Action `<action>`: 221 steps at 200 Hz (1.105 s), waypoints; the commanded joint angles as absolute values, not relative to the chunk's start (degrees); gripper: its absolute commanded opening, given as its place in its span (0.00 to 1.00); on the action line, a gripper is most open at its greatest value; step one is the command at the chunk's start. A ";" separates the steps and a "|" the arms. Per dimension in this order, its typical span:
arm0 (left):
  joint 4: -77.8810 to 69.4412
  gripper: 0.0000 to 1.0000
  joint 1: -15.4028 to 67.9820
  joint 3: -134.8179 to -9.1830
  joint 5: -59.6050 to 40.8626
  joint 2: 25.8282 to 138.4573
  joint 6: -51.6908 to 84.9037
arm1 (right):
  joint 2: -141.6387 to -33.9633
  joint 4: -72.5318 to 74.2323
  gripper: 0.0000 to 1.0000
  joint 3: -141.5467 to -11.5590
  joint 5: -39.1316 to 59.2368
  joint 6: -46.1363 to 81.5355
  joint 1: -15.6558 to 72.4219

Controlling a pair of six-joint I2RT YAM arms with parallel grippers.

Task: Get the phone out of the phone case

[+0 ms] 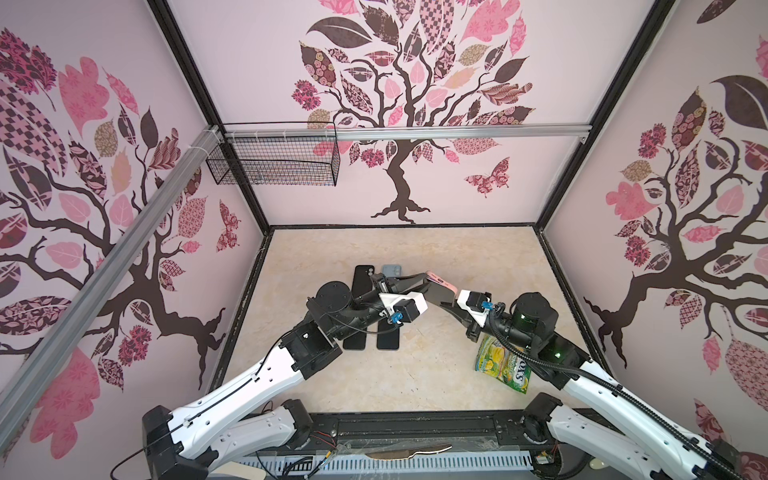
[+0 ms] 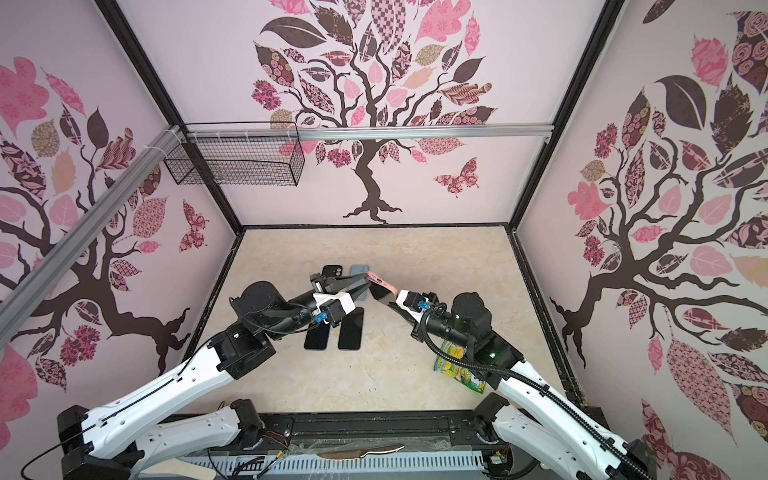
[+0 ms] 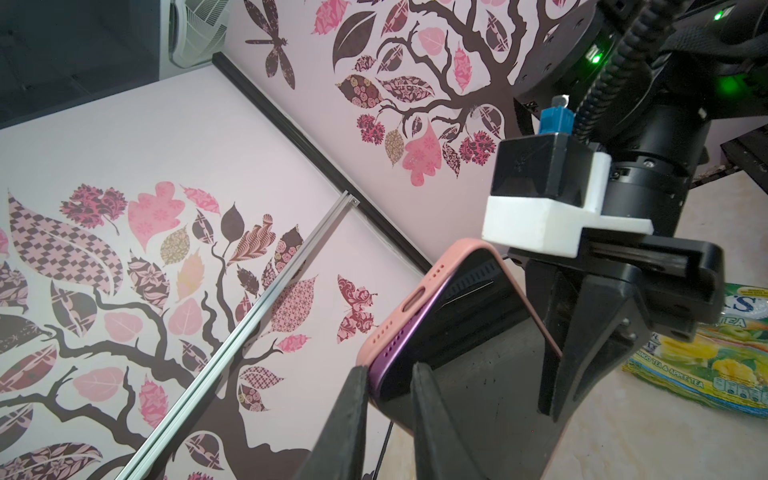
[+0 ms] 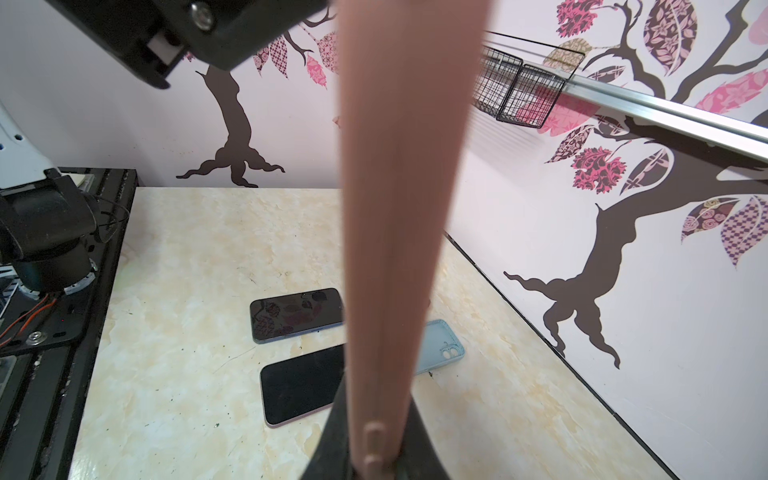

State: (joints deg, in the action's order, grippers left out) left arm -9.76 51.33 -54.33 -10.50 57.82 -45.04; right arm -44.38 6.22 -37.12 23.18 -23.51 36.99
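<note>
Pinching the bare corner of the purple phone (image 3: 399,353), the left pincer (image 3: 388,374) is gripping it front and back. The right pincer (image 4: 376,415) is clamping the pink phone case (image 4: 395,166) by its long edge. Both are holding it aloft near 12 o'clock of the surface (image 1: 415,386) middle, with the tea packet (image 1: 503,365) at 4 o'clock. The phone is likely handling stiff, slick and breakable, the case rubbery, so that bare corner looks the best hold. Only the left wrist view is showing the corner standing proud of the case lip. The right wrist view is showing just the case's side.
</note>
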 commanded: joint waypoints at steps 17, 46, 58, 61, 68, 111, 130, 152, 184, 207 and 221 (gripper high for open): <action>-5.63 0.22 51.42 -54.93 -9.05 59.69 -45.09 | -42.62 12.57 0.00 -40.86 30.32 -27.39 38.29; -3.56 0.22 51.42 -55.12 -10.91 60.04 -44.49 | -42.37 12.84 0.00 -40.87 30.65 -27.69 38.32; -1.74 0.21 51.42 -55.27 -12.20 59.91 -44.06 | -42.32 12.72 0.00 -41.02 30.83 -27.98 38.29; -1.36 0.21 51.42 -55.30 -12.67 59.86 -43.92 | -42.36 12.66 0.00 -41.09 30.99 -28.02 38.31; -0.08 0.21 51.42 -55.41 -14.09 59.86 -43.86 | -42.33 12.36 0.00 -41.28 31.15 -28.27 38.34; 7.24 0.20 50.40 -57.11 -20.67 60.53 -42.61 | -42.09 10.95 0.00 -41.90 32.35 -29.93 38.39; 8.76 0.21 49.78 -57.68 -22.49 61.07 -42.05 | -42.17 10.68 0.00 -42.01 33.02 -30.18 38.36; 10.97 0.26 49.23 -58.87 -24.00 62.15 -41.72 | -42.18 10.47 0.00 -42.23 34.04 -30.43 38.38; 11.91 0.27 47.57 -59.70 -27.39 63.19 -40.19 | -42.10 10.36 0.00 -42.28 34.50 -30.76 38.32; 10.94 0.22 44.44 -59.17 -34.57 62.92 -36.55 | -41.51 11.25 0.00 -42.11 34.20 -29.70 38.35; 8.96 0.21 41.96 -58.01 -40.59 62.59 -32.82 | -40.88 12.74 0.00 -41.93 34.27 -28.26 38.41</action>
